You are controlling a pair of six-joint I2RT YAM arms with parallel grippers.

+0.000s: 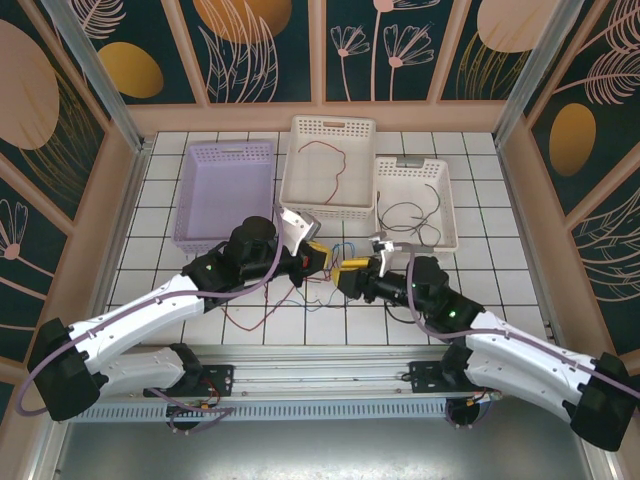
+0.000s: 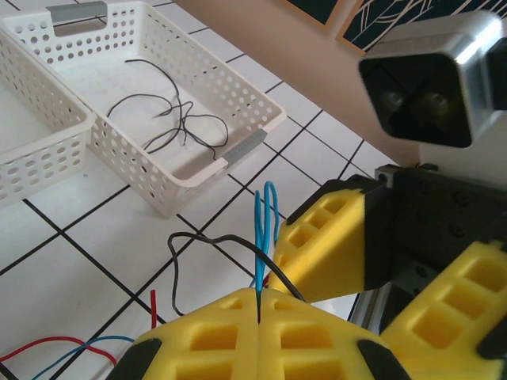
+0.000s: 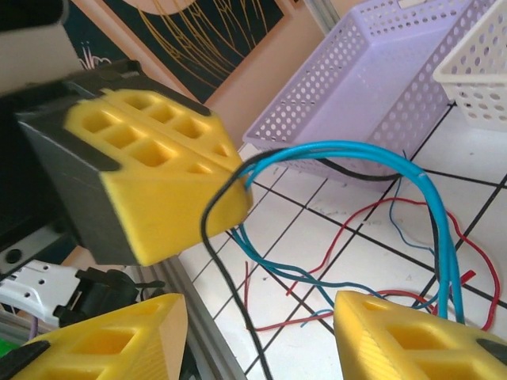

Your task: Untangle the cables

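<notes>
White tiled tabletop (image 1: 500, 270), dark floral wall panels (image 1: 260, 50); pale wooden framing (image 1: 320, 117), even light

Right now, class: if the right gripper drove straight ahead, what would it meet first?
Likely the blue cable crossing the right gripper's open jaws, then the left gripper pinching it; depth unclear.

Left tool (image 2: 259, 307) pinching blue cable (image 2: 258, 241), white basket (image 2: 135, 158) behind

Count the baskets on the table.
3: lilac basket back left; white basket back centre, red cable inside; second white basket to its right, dark cable inside. None seem hidden.
</notes>
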